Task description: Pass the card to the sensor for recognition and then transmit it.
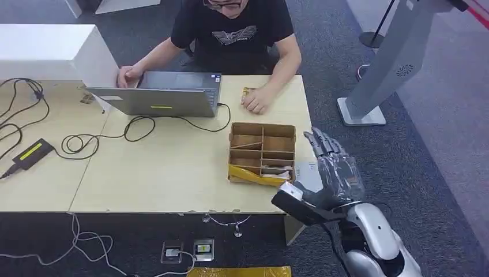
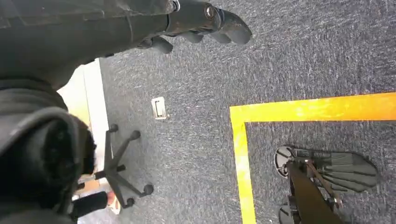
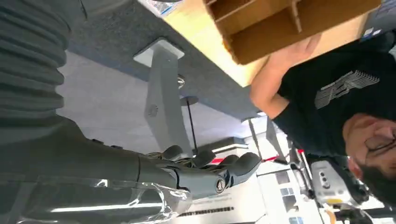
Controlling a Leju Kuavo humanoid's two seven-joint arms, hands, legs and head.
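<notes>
My right hand (image 1: pixel 331 164) covers the table corner beside the compartmented brown cardboard box (image 1: pixel 262 151), whose small contents I cannot identify (too small). The seated person's black T-shirt (image 1: pixel 233 32) is cropped by the head view's top edge.

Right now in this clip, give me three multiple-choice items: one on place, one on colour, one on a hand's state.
1. Where is the compartmented cardboard box?
A. on the floor
B. on the table, near its right end
C. on the laptop

2. What colour is the floor tape in the left wrist view?
A. yellow
B. red
C. white

3. How is the right hand?
A. gripping the box
B. pinching a card
C. raised beside the table, fingers apart, holding nothing

Answers: B, the box sits on the tabletop; A, the stripe is yellow; C, the fingers are spread and bare.
</notes>
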